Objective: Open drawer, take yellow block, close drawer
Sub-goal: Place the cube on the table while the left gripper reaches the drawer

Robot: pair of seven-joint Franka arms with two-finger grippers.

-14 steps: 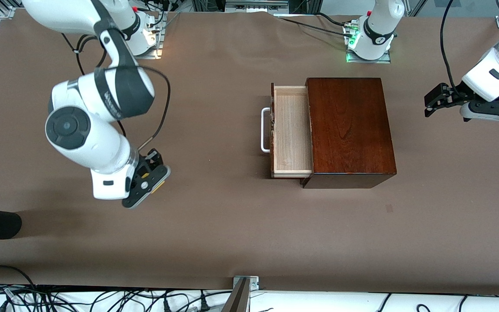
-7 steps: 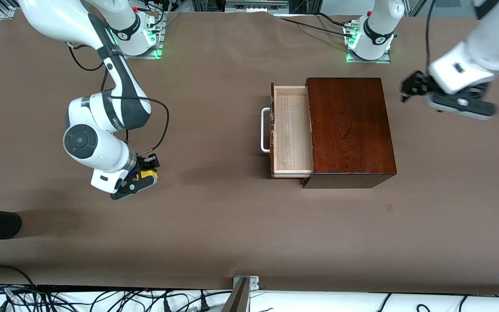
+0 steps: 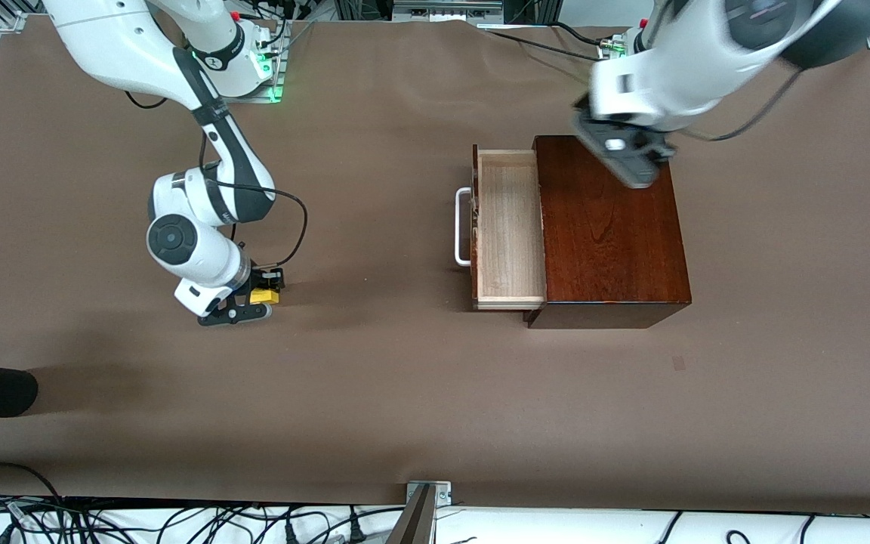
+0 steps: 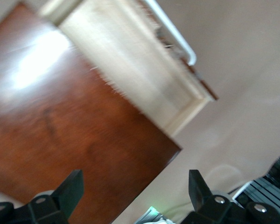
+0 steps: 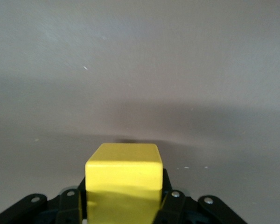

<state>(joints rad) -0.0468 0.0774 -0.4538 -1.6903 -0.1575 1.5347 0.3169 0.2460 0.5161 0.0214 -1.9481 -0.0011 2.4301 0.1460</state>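
From my console I see the right arm reaching down from its base at the desk's top edge, elbow folded, wrist bent low toward the right arm's end of the desk, well apart from the box. Its right pincer (image 3: 260, 301) is down at the brown desk (image 3: 374, 393) surface, clamped on the block (image 3: 260, 296); in the right wrist view the block (image 5: 123, 179) sits squarely between the black fingers (image 5: 67, 205), its top face plain and bright, with the desk's shadow just under it. I cannot tell whether the block touches the desk or rides a hair above it. The left arm sweeps in from its base and hangs high, with the left pincer (image 3: 626, 155) over the top of the box (image 3: 609, 227), near the box's edge closest to the bases. In the left wrist view its two fingertips (image 4: 70, 189) stand wide apart with nothing between them, and below them I see the glossy box top (image 4: 60, 121) and the drawer (image 4: 130, 74). The drawer (image 3: 509, 227) is pulled out toward the right arm's end of the desk, its white handle (image 3: 462, 227) leading. Its pale wooden floor is bare as far as the box lets me see; the inner part stays hidden under the box top.
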